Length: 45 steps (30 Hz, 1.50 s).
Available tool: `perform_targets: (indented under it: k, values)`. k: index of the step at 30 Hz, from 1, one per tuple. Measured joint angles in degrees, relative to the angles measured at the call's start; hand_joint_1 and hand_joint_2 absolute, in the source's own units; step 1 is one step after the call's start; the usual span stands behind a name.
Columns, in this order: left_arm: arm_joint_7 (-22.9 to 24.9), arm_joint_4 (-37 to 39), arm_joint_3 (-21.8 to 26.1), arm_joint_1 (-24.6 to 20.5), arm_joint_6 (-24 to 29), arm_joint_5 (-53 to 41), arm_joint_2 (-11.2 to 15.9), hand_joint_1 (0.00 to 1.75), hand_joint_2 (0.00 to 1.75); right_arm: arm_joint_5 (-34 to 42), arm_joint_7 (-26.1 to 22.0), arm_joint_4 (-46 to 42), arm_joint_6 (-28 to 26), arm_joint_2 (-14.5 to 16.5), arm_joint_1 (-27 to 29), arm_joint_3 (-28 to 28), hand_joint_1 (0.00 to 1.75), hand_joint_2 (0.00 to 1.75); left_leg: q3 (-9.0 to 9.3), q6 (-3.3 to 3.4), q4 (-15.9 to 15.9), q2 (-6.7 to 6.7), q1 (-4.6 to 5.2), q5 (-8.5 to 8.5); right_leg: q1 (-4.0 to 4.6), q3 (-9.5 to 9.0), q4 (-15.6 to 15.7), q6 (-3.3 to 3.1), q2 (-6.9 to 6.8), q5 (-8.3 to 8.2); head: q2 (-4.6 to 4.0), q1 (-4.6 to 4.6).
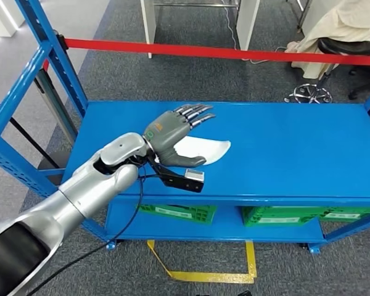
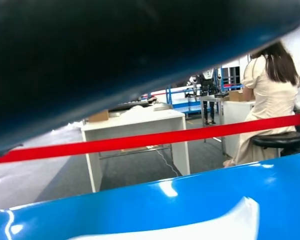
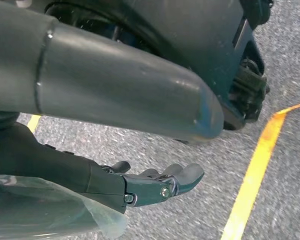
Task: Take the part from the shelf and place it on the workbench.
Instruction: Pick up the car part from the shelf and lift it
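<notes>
The flat white curved plastic part [image 1: 206, 150] lies on the top of the glossy blue metal shelf [image 1: 290, 148], about midway between its front and back edges. We see the robot's grey left hand [image 1: 174, 132] just over the part, fingers stretched and apart, thumb beside it, holding nothing yet. The right hand [image 3: 156, 182] hangs over the grey carpet floor [image 3: 254, 90], fingers extended and empty. We judge the task is at its start: the grasp, the lift and the placing on the workbench are all left.

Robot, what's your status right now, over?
Left hand open, over white part on blue shelf. Right hand hanging, empty. Nothing in the way.
</notes>
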<state>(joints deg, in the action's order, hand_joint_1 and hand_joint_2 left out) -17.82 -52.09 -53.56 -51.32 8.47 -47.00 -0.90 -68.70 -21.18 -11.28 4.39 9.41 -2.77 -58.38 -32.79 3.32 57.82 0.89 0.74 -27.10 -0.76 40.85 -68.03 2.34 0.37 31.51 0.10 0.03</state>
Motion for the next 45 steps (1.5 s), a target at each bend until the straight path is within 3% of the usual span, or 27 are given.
perform_targets:
  k: [1, 3, 4, 6, 8, 9, 11, 13, 14, 15, 16, 18, 21, 23, 24, 26, 28, 29, 30, 32, 34, 38, 40, 42, 43, 44, 45]
  values:
    - [-0.4, 0.0, 0.1, 0.4, 0.2, 0.4, 0.0, 0.00, 1.75, 0.0, 0.0, 0.0, 0.0, 0.0, 0.1, 0.0, 0.00, 0.00, 0.71, -0.15, 0.1, 0.00, 0.01, -0.70, 0.04, -0.62, 3.5, -0.09, -0.01, -3.58, 0.00, 0.02]
    - [-1.2, 0.1, 0.3, 0.9, -0.1, 1.3, 0.0, 0.00, 1.75, -0.2, 0.0, 0.0, 0.0, 0.0, -0.1, 0.0, 0.00, 0.00, 1.39, -0.60, 0.3, 0.05, 0.07, -1.72, 0.28, -1.69, 8.7, -0.58, -0.07, -7.67, 0.00, -0.02]
    - [-1.6, 0.1, 0.3, 1.1, -0.7, 1.9, 0.0, 0.00, 1.75, -0.3, 0.0, 0.0, 0.0, 0.0, -0.1, 0.0, 0.00, 0.00, 1.40, -0.87, 0.4, 0.05, 0.09, -1.99, 0.45, -1.89, 9.4, -0.98, -0.09, -8.00, 0.01, -0.05]
    - [-2.3, 0.0, 0.4, 1.6, -2.3, 3.3, 0.0, 0.00, 1.75, -0.4, 0.0, 0.0, 0.0, 0.0, -0.2, 0.0, 0.00, 0.00, 1.50, -1.41, 0.4, 0.03, 0.09, -2.30, 0.50, -2.56, 9.7, -1.77, -0.13, -8.04, 0.01, -0.11]
    - [-3.1, -0.1, 0.5, 1.8, -4.0, 4.6, 0.1, 0.00, 1.75, -0.5, 0.0, 0.0, 0.0, 0.0, -0.1, 0.0, 0.00, 0.00, 0.23, -2.03, 3.0, -0.07, 0.03, -2.24, 0.21, -3.34, 10.2, -2.22, -0.18, -8.01, 0.01, -0.30]
    - [-3.3, -0.2, 0.5, 1.9, -4.6, 5.0, 0.1, 0.00, 1.75, -0.5, 0.0, 0.0, 0.0, -0.1, -0.2, 0.0, 0.00, 0.00, -1.55, -2.42, 6.0, -0.12, -0.12, -2.65, 0.05, -3.74, 10.4, -2.41, -0.19, -7.90, 0.01, -0.38]
    - [-3.5, -0.2, 0.3, 2.4, -5.6, 5.4, 0.3, 0.00, 1.75, -0.6, 0.0, 0.0, 0.0, -0.1, -0.3, 0.0, 0.00, 0.00, -6.29, -3.15, 13.3, -0.18, -0.52, -5.02, 0.03, -4.18, 10.4, -2.61, -0.17, -7.40, 0.01, -0.52]
    - [-3.5, -0.2, 0.0, 2.9, -6.4, 5.5, 0.6, 0.00, 1.75, -0.7, 0.0, 0.0, 0.0, -0.1, -0.2, 0.0, 0.00, 0.00, -9.31, -3.44, 16.6, -0.22, -0.79, -6.35, 0.03, -4.68, 10.3, -2.60, -0.11, -6.81, 0.01, -0.52]
    - [-3.5, -0.2, -0.2, 2.9, -6.8, 5.4, 0.7, 0.00, 1.75, -0.7, 0.1, 0.0, 0.0, -0.1, -0.2, 0.0, 0.00, 0.00, -9.33, -3.38, 15.5, -0.23, -0.83, -5.27, 0.04, -5.01, 10.3, -2.56, -0.08, -6.55, 0.01, -0.53]
    - [-3.5, -0.2, -0.4, 2.9, -7.2, 5.4, 0.8, 0.00, 1.75, -0.8, 0.1, 0.0, 0.0, -0.1, -0.2, 0.0, 0.00, 0.00, -8.29, -3.21, 12.4, -0.24, -0.83, -3.08, 0.05, -5.42, 10.2, -2.50, -0.04, -6.29, 0.01, -0.52]
    - [-3.5, -0.2, -0.5, 2.7, -7.4, 5.4, 0.8, 0.00, 1.75, -0.8, 0.1, 0.0, 0.0, -0.1, -0.2, 0.0, 0.00, 0.00, -6.66, -2.92, 8.3, -0.26, -0.77, -0.54, 0.06, -5.80, 10.2, -2.43, -0.02, -6.07, 0.01, -0.51]
    - [-3.5, -0.2, -0.8, 2.2, -7.8, 5.2, 0.9, 0.00, 1.75, -0.9, 0.1, 0.0, 0.0, 0.0, -0.4, 0.0, 0.00, 0.00, -4.03, -2.32, 1.9, -0.30, -0.44, 2.06, 0.11, -6.15, 10.2, -2.06, 0.00, -5.79, 0.01, -0.48]
    - [-3.3, -0.2, -1.2, 1.9, -7.9, 4.9, 1.2, 0.00, 1.75, -0.9, 0.1, 0.0, 0.0, 0.0, -0.4, 0.0, 0.00, 0.00, -3.24, -1.56, 0.3, -0.27, -0.14, 2.58, 0.08, -6.13, 10.4, -1.10, -0.02, -5.65, 0.01, -0.47]
    - [-3.0, -0.2, -1.4, 1.8, -7.5, 4.5, 1.4, 0.00, 1.75, -1.0, 0.1, 0.0, 0.0, -0.1, -0.4, 0.0, 0.00, 0.00, -2.79, -1.08, -0.4, -0.32, -0.39, 3.17, 0.13, -5.58, 9.3, -0.52, -0.06, -4.54, 0.01, -0.35]
    - [-2.9, -0.2, -1.5, 1.8, -7.1, 4.3, 1.4, 0.00, 1.75, -1.1, 0.1, 0.0, 0.0, -0.1, -0.4, 0.0, 0.00, 0.00, -2.60, -0.90, -0.7, -0.36, -0.53, 3.35, 0.16, -4.62, 7.3, -0.30, -0.09, -3.18, 0.01, -0.25]
    - [-2.5, -0.2, -1.7, 1.9, -6.4, 3.7, 1.5, 0.00, 1.75, -1.2, 0.1, 0.0, 0.0, -0.1, -0.3, 0.0, 0.00, 0.00, -2.58, -0.70, -0.7, -0.41, -0.50, 3.37, 0.12, -1.35, 0.1, 0.00, -0.14, 0.47, 0.01, -0.11]
    - [-1.9, -0.1, -1.9, 2.1, -5.6, 3.0, 1.7, 0.00, 1.75, -1.2, 0.1, 0.0, 0.0, -0.1, -0.3, 0.0, 0.00, 0.00, -2.58, -0.63, -0.7, -0.43, -0.39, 3.31, 0.09, 1.23, -5.3, 0.23, -0.16, 1.99, 0.01, -0.13]
    - [-1.4, -0.1, -2.0, 2.2, -5.0, 2.5, 1.8, 0.00, 1.75, -1.2, 0.1, 0.0, 0.0, -0.1, -0.2, 0.0, 0.00, 0.00, -2.58, -0.63, -0.6, -0.43, -0.39, 3.28, 0.07, 1.12, -5.0, 0.31, -0.17, 1.14, 0.01, -0.11]
    - [-1.0, 0.0, -2.0, 2.3, -4.3, 2.0, 1.8, 0.00, 1.75, -1.2, 0.0, 0.0, 0.0, -0.2, -0.2, 0.0, 0.00, 0.00, -2.57, -0.68, -0.5, -0.40, -0.41, 3.20, 0.03, -0.15, -2.4, 0.37, -0.20, -0.64, 0.01, -0.12]
    - [-0.4, 0.1, -1.9, 2.2, -3.2, 1.1, 1.9, 0.00, 1.75, -1.2, 0.0, 0.0, 0.0, -0.2, -0.3, 0.0, 0.00, 0.00, -2.66, -1.02, 0.0, -0.33, -0.35, 2.89, -0.03, -4.25, 5.5, 0.37, -0.26, -3.90, 0.01, -0.08]
    - [0.1, 0.2, -1.9, 2.2, -2.4, 0.3, 2.1, 0.00, 1.75, -1.2, 0.0, 0.0, -0.1, -0.3, -0.4, 0.0, 0.00, 0.00, -2.87, -1.49, 0.5, -0.24, -0.13, 2.66, -0.01, -6.63, 9.6, -0.12, -0.14, -4.72, 0.01, -0.09]
    - [1.3, 0.8, -1.6, 2.2, -1.4, -1.1, 2.3, 0.00, 1.75, -1.2, 0.0, 0.0, -0.1, -0.3, -0.2, 0.0, 0.00, 0.00, -3.26, -2.35, 1.7, -0.27, -0.20, 1.79, -0.06, -6.90, 9.8, -1.48, 0.03, -4.84, 0.01, -0.15]
    - [1.8, 1.1, -1.4, 2.2, -0.9, -1.6, 2.3, 0.00, 1.75, -1.2, -0.1, 0.0, -0.1, -0.3, -0.3, -0.1, 0.00, 0.00, -5.24, -3.03, 6.6, -0.37, -0.39, -1.30, -0.19, -6.93, 9.9, -2.00, -0.08, -4.93, 0.01, -0.29]
    - [2.0, 1.5, -1.3, 2.5, -0.5, -1.9, 2.4, 0.00, 1.75, -1.2, -0.1, 0.0, -0.2, -0.3, -0.2, -0.1, 0.00, 0.00, -8.46, -3.43, 14.5, -0.40, -0.58, -4.87, -0.19, -6.92, 9.9, -2.18, -0.15, -4.92, 0.01, -0.34]
    - [2.0, 1.7, -1.3, 2.7, -0.4, -1.9, 2.4, 0.00, 1.75, -1.2, -0.1, 0.0, -0.2, -0.3, -0.2, -0.1, 0.00, 0.00, -9.45, -3.47, 17.0, -0.41, -0.65, -5.56, -0.19, -6.92, 9.9, -2.19, -0.16, -4.91, 0.01, -0.34]
    - [2.0, 1.9, -1.3, 2.9, -0.4, -2.0, 2.5, 0.00, 1.75, -1.2, 0.0, 0.0, -0.2, -0.3, -0.2, -0.1, 0.00, 0.00, -9.48, -3.41, 17.3, -0.41, -0.69, -5.13, -0.19, -6.93, 9.9, -2.19, -0.15, -4.91, 0.01, -0.34]
    - [2.0, 2.0, -1.2, 3.0, -0.5, -2.0, 2.5, 0.00, 1.75, -1.1, 0.0, 0.0, -0.2, -0.3, -0.2, -0.1, 0.00, 0.00, -8.46, -3.26, 15.3, -0.41, -0.72, -3.69, -0.19, -6.96, 9.9, -2.19, -0.13, -4.91, 0.01, -0.34]
